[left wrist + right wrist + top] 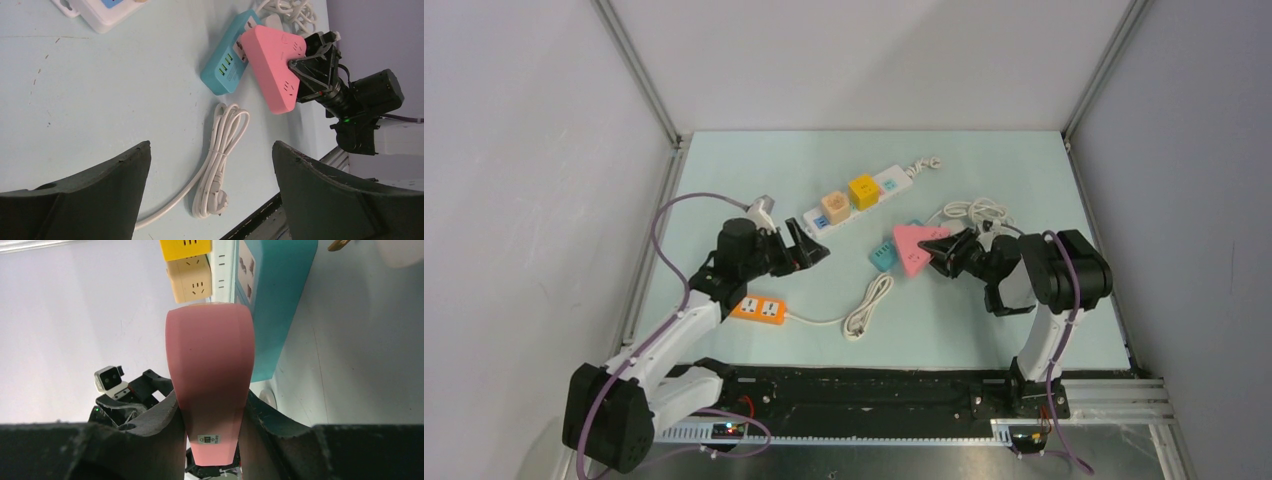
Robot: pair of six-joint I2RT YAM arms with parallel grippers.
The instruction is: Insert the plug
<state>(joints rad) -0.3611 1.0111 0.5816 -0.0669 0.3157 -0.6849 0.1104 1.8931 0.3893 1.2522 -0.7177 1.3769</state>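
Observation:
A white plug (pixel 220 200) ends a coiled white cord (pixel 869 303) that runs to an orange power strip (pixel 759 310). The cord lies flat on the table, and in the left wrist view it is below and between my open fingers. My left gripper (pixel 809 250) (pixel 211 146) is open and empty, above the table left of the coil. My right gripper (pixel 942 252) (pixel 210 410) is shut on the corner of a pink triangular power strip (pixel 912 246) (pixel 210 365), which also shows in the left wrist view (pixel 275 65). A teal power strip (pixel 884 254) (pixel 227 60) lies against it.
A white power strip (pixel 889 182) carrying a yellow cube (pixel 863 191) and a beige cube (pixel 834 208) lies at the back. A loose white cord bundle (pixel 980 211) sits behind the right gripper. The black front rail (pixel 864 385) borders the table.

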